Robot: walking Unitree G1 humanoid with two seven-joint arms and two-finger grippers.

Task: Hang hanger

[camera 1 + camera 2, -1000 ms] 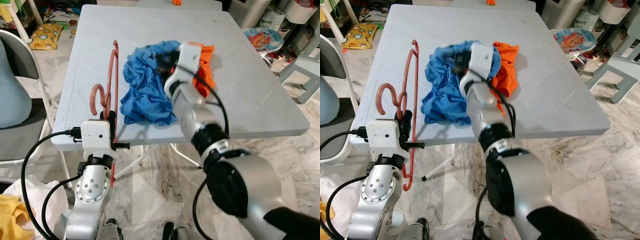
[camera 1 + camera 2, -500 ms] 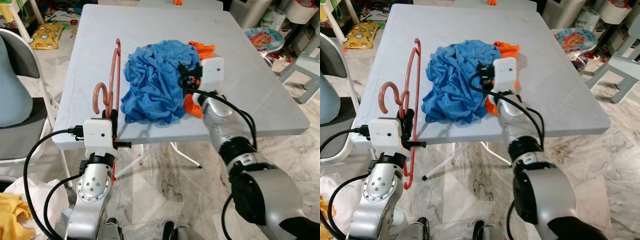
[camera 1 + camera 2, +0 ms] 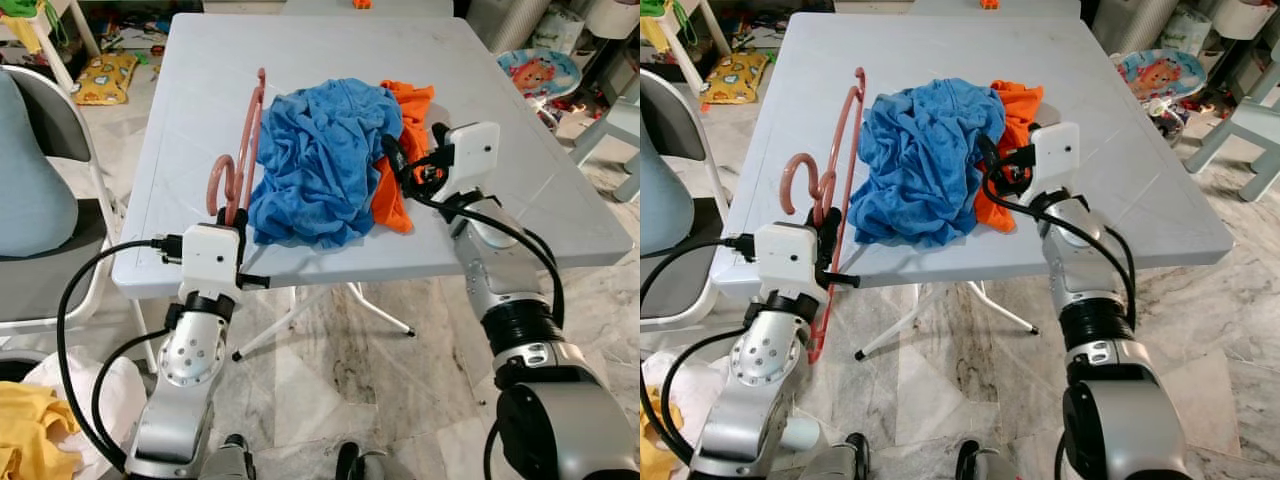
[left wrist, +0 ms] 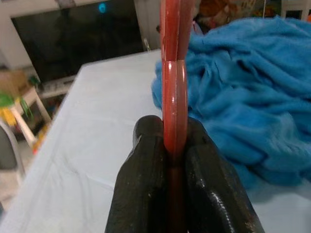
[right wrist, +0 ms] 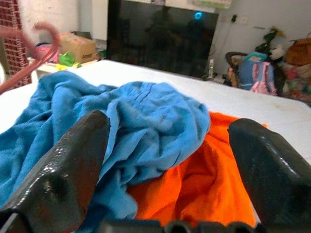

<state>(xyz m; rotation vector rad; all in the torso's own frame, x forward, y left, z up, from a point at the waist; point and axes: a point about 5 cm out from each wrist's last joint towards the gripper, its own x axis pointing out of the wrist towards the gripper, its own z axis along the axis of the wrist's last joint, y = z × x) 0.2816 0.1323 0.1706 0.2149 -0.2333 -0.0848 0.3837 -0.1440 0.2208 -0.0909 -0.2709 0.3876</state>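
Note:
A salmon-pink hanger is held up over the left side of the white table, its hook near the front edge. My left gripper is shut on the hanger just below the hook; the pinch shows close up in the left wrist view. A crumpled blue cloth lies mid-table, overlapping an orange cloth on its right. My right gripper hovers open over the orange cloth, fingers wide apart, nothing between them.
A grey chair stands left of the table. On the floor at the lower left lie a yellow cloth and a white cloth. A small grey chair and toys crowd the right. Table legs stand below the front edge.
My right gripper has drawn back off the blue cloth to the right and now sits over the orange cloth. The left gripper keeps its hold on the hanger. The view has shifted slightly.

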